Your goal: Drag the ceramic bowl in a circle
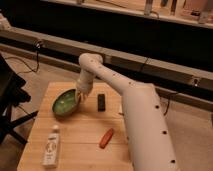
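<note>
Camera view, left to right: white bottle lying front-left on the desk; ceramic bowl back-left, tipped up at its right side. My claw sits at that right rim; can't tell its grip. I judge the bowl heavy, rigid, glazed-slippery, chippable, so hold the rim. Black block, orange thing right.

No text can be read; the white bottle, near left on the tabletop, bears an illegible label. The end effector is at the green bowl.
</note>
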Controlling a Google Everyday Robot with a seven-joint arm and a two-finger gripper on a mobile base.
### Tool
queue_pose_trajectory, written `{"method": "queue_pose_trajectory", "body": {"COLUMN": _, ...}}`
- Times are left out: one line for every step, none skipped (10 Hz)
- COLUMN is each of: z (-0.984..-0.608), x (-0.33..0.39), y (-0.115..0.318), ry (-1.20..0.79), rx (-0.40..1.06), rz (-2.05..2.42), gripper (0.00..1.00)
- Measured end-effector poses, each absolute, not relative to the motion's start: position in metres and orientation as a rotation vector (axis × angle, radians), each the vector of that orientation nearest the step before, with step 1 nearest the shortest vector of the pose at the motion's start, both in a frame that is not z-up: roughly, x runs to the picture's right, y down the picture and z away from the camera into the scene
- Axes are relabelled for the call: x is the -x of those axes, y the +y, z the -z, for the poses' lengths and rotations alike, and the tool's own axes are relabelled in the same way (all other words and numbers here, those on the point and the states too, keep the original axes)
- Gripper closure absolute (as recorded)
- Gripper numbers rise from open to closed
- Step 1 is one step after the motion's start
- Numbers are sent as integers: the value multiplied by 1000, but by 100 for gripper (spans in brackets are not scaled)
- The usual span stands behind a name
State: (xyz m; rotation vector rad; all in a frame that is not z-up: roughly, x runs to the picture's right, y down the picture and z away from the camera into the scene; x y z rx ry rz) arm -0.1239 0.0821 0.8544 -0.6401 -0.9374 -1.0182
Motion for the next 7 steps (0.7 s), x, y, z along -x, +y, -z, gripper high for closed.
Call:
{"method": "queue_pose_trajectory", "body": {"z": -856, "x": 125, "y": 80, "ry": -938, "rx": 635, "rz": 1007, "gripper": 100}}
{"method": "queue_pose_trajectory", "body": {"z": -860, "x": 127, "y": 75, "ry": -937, "rx": 630, "rz": 997, "gripper": 100}}
{"method": "queue_pose_trajectory", "body": {"z": -863, "x": 117, "y": 72, "ry": -935, "rx": 633, "rz": 986, "gripper": 100}}
{"method": "queue_pose_trajectory", "body": {"z": -863, "x": 107, "y": 71, "ry": -934, "rx": 634, "rz": 977, "gripper": 100}}
{"method": "queue_pose_trajectory", "body": {"z": -862, "x": 94, "y": 72, "ry": -932, "rx": 637, "rz": 964, "gripper": 100}}
{"method": "queue_pose_trajectory", "body": {"z": -859, "x": 91, "y": 76, "ry": -934, "rx": 641, "rz": 960, "gripper": 100}}
{"method": "queue_pose_trajectory", "body": {"z": -858, "x": 92, "y": 76, "ry": -930, "rx": 637, "rz": 945, "gripper": 100}}
